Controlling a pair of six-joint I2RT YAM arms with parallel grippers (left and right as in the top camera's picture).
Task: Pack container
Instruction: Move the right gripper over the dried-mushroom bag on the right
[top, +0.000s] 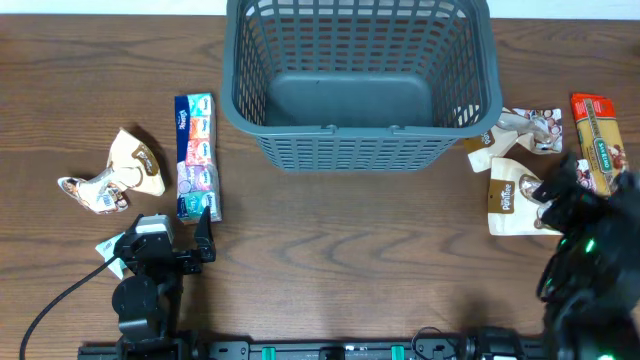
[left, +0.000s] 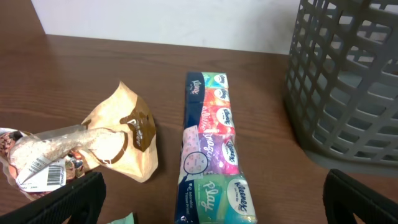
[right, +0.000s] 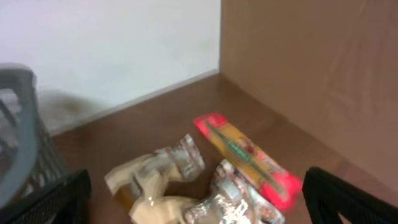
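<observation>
One container (top: 350, 150), one tissue pack (top: 197, 155), two left packets (top: 135, 160), three right packets (top: 515, 195); both jaws stand apart.

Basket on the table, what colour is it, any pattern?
The basket is dark grey with lattice-slotted sides, best seen in the overhead view.

container (top: 350, 150) far centre | tissue pack (top: 196, 155) to its left | left packets (top: 135, 160) further left | right packets (top: 512, 195) beside container's right
</observation>
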